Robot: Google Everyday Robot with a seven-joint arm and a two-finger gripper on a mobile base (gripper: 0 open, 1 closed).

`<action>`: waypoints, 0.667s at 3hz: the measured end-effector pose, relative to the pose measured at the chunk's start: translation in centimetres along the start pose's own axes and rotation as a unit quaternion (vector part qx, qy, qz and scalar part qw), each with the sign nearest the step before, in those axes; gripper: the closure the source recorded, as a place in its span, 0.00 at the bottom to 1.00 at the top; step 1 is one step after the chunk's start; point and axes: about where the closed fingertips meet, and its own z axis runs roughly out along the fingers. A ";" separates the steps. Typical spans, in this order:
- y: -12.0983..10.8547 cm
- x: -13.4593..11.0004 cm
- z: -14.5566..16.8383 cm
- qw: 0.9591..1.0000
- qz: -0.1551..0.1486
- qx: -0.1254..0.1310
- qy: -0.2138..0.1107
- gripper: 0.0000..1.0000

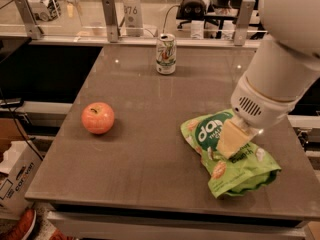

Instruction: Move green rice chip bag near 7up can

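The green rice chip bag (225,156) lies on the right side of the grey table (145,154), with its dark green logo facing up and its far end a little raised. My gripper (232,140) comes down from the big white arm (280,74) and grips the middle of the bag. The arm hides part of the bag's right edge. The 7up can (166,53) stands upright at the far middle of the table, well away from the bag.
A red-orange apple (98,117) sits on the left part of the table. A rail with metal posts (111,19) runs behind the far edge. A cardboard box (15,179) stands on the floor at the left.
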 end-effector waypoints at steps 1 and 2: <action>-0.2 -1.1 -0.7 1.000 -0.013 -0.001 -0.010 1.00; -1.0 -2.7 -0.9 0.999 -0.023 -0.004 -0.022 1.00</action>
